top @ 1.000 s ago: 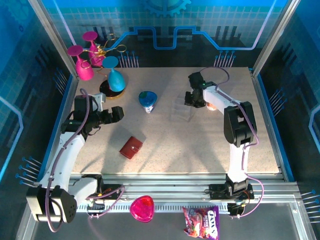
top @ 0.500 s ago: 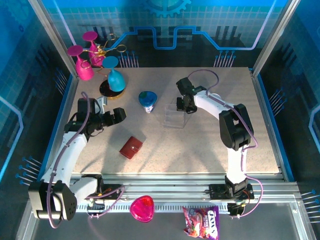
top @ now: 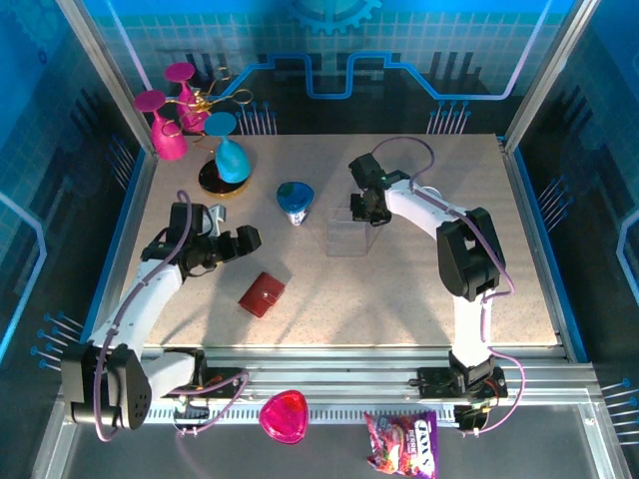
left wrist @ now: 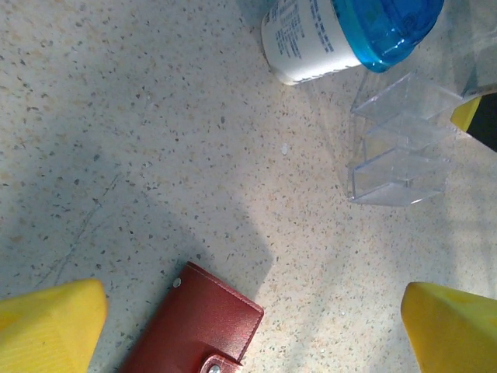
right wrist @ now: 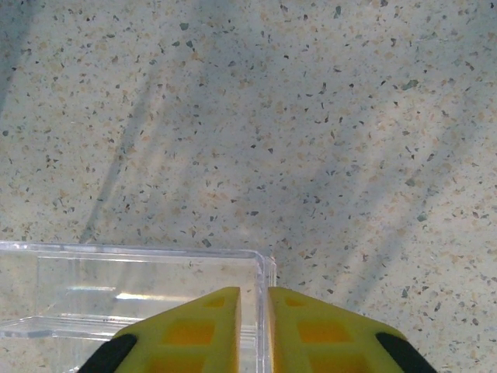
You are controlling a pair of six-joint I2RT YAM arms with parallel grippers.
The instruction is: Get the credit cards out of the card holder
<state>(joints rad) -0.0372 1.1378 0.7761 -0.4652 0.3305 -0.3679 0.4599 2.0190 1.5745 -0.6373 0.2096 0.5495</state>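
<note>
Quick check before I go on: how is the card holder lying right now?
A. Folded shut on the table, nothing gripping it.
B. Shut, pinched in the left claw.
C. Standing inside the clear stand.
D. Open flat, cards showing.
A: the card holder lies folded shut on the table, and the left claw is wide open and not touching it.

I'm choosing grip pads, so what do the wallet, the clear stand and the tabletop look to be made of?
The wallet looks like leather or faux leather: dark red, fine-grained, soft sheen, with a small metal-looking stud. The clear stand looks like rigid transparent plastic, probably acrylic: glossy, with bright edges. The tabletop is speckled beige and matte, either stone-like laminate or composite.
</note>
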